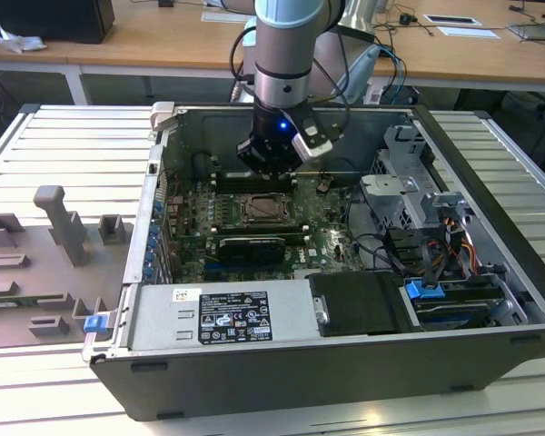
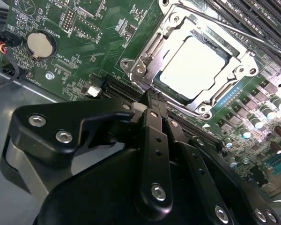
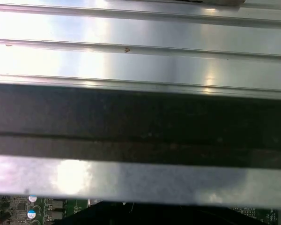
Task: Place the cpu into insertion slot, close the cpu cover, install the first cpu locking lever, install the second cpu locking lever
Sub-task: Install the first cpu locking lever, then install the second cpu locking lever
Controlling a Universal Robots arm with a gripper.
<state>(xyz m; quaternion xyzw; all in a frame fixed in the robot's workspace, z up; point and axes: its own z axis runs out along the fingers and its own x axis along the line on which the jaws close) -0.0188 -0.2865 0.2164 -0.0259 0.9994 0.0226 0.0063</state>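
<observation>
Silvery-beige and square, the flat metal-faced cpu [image 2: 193,65] sits in the square dark insertion slot [image 2: 224,100] on the green circuit board [image 2: 84,47], and the thin silvery cpu cover frame [image 2: 175,35] lies down around it. Over the open grey computer case [image 1: 490,173], the black gripper [image 1: 271,162] hangs just above the socket, fingers [image 2: 152,140] pressed together, holding nothing.

A lab: slatted aluminium workbench [image 1: 64,136], wooden desks [image 1: 163,41] behind
</observation>
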